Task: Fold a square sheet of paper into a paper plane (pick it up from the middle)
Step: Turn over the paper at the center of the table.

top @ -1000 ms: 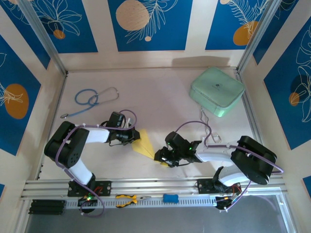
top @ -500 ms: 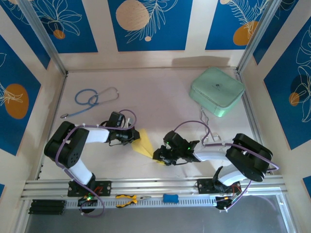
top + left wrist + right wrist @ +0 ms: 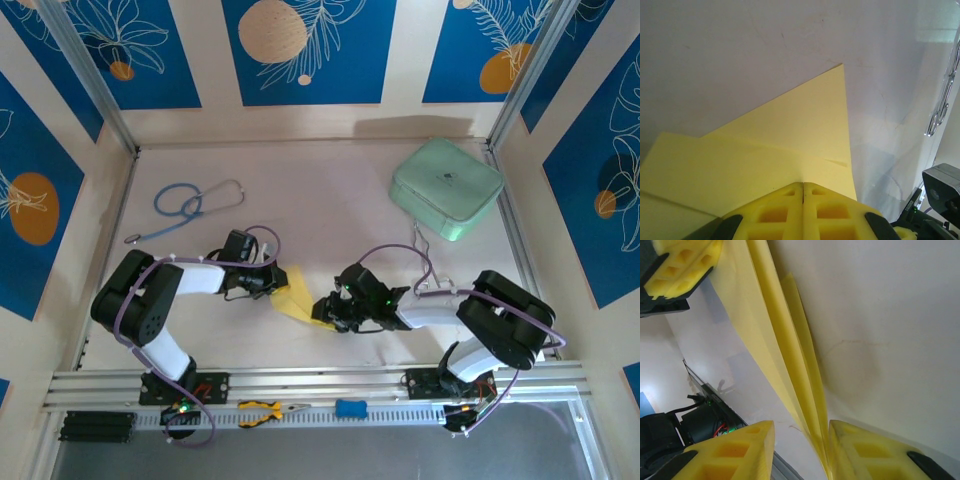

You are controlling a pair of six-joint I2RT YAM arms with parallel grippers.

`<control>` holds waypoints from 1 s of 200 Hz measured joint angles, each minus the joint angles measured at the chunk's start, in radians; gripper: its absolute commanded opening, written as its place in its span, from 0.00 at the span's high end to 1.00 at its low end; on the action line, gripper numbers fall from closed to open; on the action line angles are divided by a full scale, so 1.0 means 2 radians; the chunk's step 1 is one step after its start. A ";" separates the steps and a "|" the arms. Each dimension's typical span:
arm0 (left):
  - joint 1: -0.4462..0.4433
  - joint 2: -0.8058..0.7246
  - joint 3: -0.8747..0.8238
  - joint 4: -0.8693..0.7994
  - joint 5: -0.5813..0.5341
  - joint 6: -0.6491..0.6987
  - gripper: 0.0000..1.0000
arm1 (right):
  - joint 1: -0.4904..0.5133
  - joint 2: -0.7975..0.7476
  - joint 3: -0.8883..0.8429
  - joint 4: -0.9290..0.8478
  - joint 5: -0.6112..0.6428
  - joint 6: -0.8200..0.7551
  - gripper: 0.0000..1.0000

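The pale-yellow sheet of paper [image 3: 293, 296] is folded into several layers and hangs between my two grippers at the table's front middle. My left gripper [image 3: 268, 282] is shut on its left edge. In the left wrist view the closed gripper [image 3: 803, 186] pinches the paper [image 3: 790, 130], which fans out to a pointed corner. My right gripper [image 3: 326, 311] sits at the paper's right end. In the right wrist view that gripper [image 3: 800, 432] is open, and the paper's stacked folds [image 3: 790, 350] run between the fingers, lying against the right finger [image 3: 865, 447].
A mint-green case [image 3: 446, 188] stands at the back right and a stethoscope [image 3: 190, 203] lies at the back left. A metal clip [image 3: 428, 262] lies behind the right arm. Yellow-handled pliers [image 3: 266, 409] and a small blue piece [image 3: 349, 408] rest on the front rail.
My right gripper has moved left and slightly back along the paper, so the visible paper between the grippers is shorter. The left gripper has stayed in place, still shut.
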 measured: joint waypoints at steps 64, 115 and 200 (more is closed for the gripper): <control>0.000 0.000 0.000 0.001 0.000 -0.002 0.98 | -0.010 0.020 0.000 0.026 -0.016 -0.012 0.68; 0.000 0.000 -0.001 0.008 0.000 -0.013 0.94 | -0.016 0.020 0.000 0.038 -0.018 -0.027 0.83; 0.001 -0.108 0.023 -0.064 -0.008 -0.011 0.47 | -0.022 -0.077 0.013 -0.064 0.018 -0.087 0.92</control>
